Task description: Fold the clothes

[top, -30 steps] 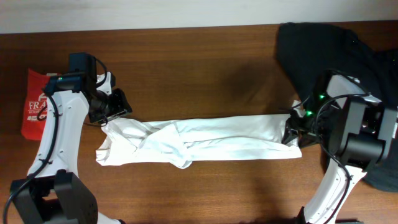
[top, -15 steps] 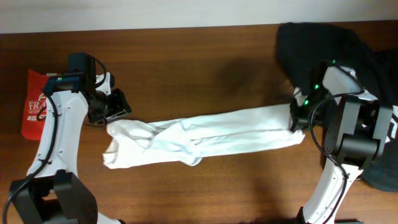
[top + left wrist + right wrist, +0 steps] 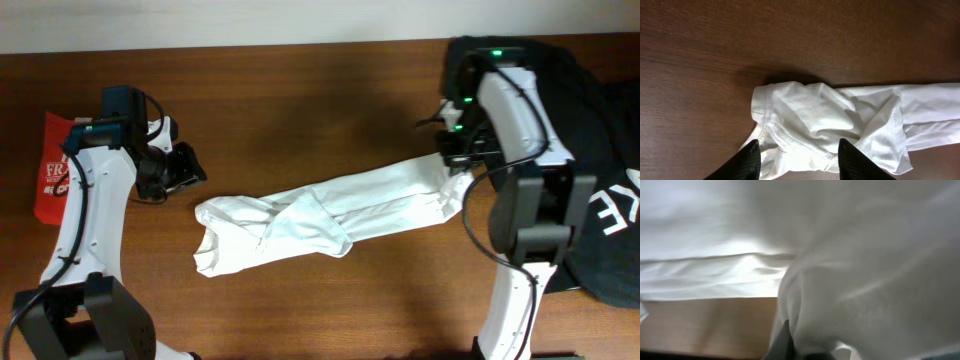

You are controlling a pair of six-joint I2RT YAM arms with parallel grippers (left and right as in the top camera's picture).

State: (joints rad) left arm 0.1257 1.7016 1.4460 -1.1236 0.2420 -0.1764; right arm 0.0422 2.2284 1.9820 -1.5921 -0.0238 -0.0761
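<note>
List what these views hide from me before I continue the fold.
1. How much of the white cotton T-shirt the right pincer grips: cloth fills the right wrist view; overhead, the right arm covers it.
2. Red folded shirt with white print: overhead, the left arm hides part of the lettering.
3. Large black garment: overhead, cut off by the right edge and the right arm.

Dark wooden table (image 3: pixel 300 100), white T-shirt (image 3: pixel 330 215) bunched lengthwise across the middle, black garment (image 3: pixel 590 90) right, red shirt (image 3: pixel 48 150) left

Red folded shirt (image 3: pixel 50 170) is laid at wooden table's (image 3: pixel 320 100) left edge; black garment (image 3: pixel 605 110), white-lettered, is heaped far right.
</note>
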